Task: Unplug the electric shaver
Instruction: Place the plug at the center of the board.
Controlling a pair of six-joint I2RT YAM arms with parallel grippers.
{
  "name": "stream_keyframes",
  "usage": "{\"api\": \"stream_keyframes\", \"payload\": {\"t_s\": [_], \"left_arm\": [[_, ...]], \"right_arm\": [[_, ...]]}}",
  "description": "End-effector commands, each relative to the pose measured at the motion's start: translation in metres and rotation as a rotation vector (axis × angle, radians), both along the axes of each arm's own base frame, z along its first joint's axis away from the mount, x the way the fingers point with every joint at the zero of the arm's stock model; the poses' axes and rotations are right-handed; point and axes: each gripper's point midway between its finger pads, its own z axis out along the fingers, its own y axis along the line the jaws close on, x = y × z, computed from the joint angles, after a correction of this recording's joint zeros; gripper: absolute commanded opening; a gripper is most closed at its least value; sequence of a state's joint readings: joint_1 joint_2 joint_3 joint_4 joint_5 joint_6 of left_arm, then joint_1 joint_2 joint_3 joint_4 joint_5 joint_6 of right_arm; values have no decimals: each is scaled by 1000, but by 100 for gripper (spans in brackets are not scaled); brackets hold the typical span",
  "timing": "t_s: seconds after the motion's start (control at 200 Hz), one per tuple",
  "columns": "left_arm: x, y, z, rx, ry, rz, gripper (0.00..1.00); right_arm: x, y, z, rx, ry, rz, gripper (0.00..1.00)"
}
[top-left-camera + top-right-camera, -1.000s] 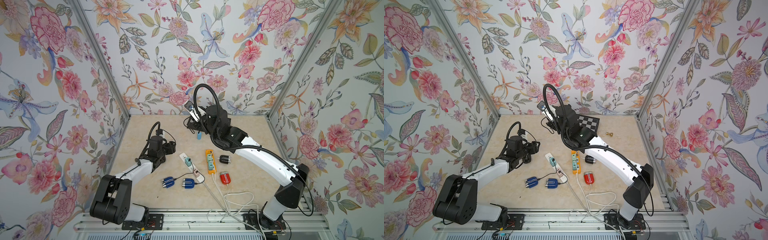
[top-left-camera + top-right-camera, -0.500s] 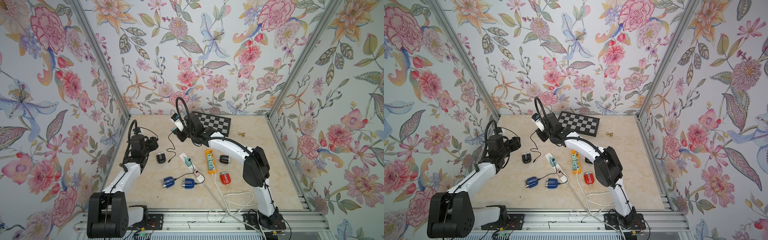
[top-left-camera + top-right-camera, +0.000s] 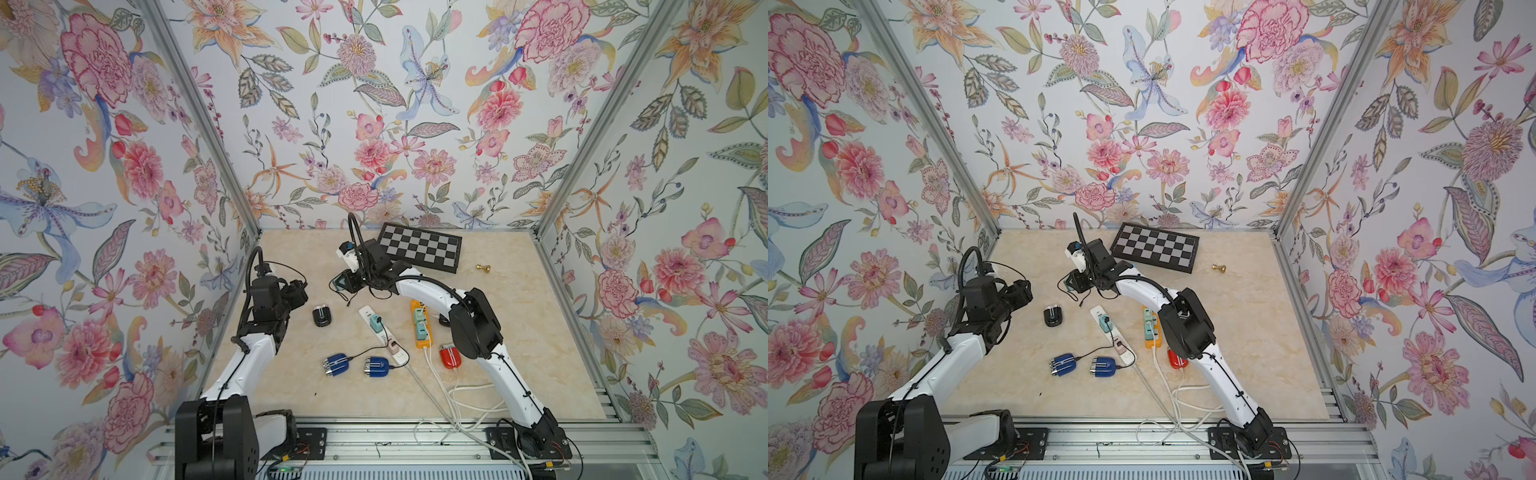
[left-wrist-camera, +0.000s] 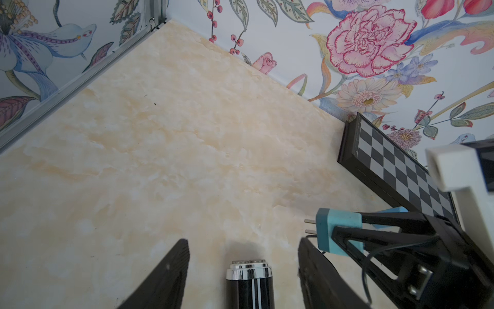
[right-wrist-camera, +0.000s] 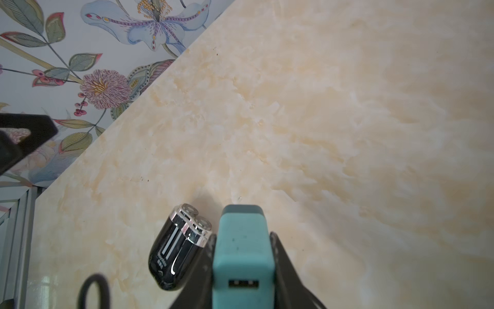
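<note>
The teal adapter is pinched by its flat sides in the right gripper, with the jaws closed on it. In the left wrist view its prongs are bared and clear of any socket. The electric shaver is laid flat on the desk, just beside and below the right jaws. It also sits under the gap of the left gripper, whose jaws are spread, empty and touching nothing. A thin black cable is seen hanging under the right jaws, its loose end near the desk. No lead is seen entering the shaver, so the unplugging is judged as good as done. The step in hand is judged to be setting the adapter down. A firm pinch is needed until the adapter rests on bare desk, on the side of the right jaws away from the shaver, so the dangling cable is not dragged over it. The white power strip, near the right jaws on the elbow side, is to be avoided so the prongs are not re-seated. The two pairs of jaws are near each other, so the left ones are best drawn back before any descent and not closed on the shaver. Release is advised only once the weight is taken by the desk.
</note>
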State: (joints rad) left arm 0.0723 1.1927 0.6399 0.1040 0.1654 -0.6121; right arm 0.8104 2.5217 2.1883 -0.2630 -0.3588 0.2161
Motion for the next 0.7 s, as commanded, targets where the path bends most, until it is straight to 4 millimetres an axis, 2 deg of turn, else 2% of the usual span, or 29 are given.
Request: {"api": "stream_keyframes", "payload": {"t_s": [0.0,0.105,0.175,0.34,0.42,0.54,0.695], "left_arm": [[-5,-3,-4,0,10,-28,67],[-5,-5,-6,-9,13,-39,67],[-5,-7,-7,-7,20,-48,67],[-11,-6,-13,-5,55,-43,68],[-16,-7,-16,-14,69,-39,68],[-25,-9,-22,-31,98,-31,69],[-38,-13,-23,-53,105,-13,73]], "right_arm": [[-4,6,-15,-35,55,-26,18],[-4,1,-38,-82,95,-58,22],[-4,-2,-45,-104,105,-75,35],[0,-12,-50,-162,78,-102,57],[2,-15,-45,-176,49,-98,65],[8,-19,-25,-194,-30,-90,77],[13,-26,-1,-233,-132,-67,100]]}}
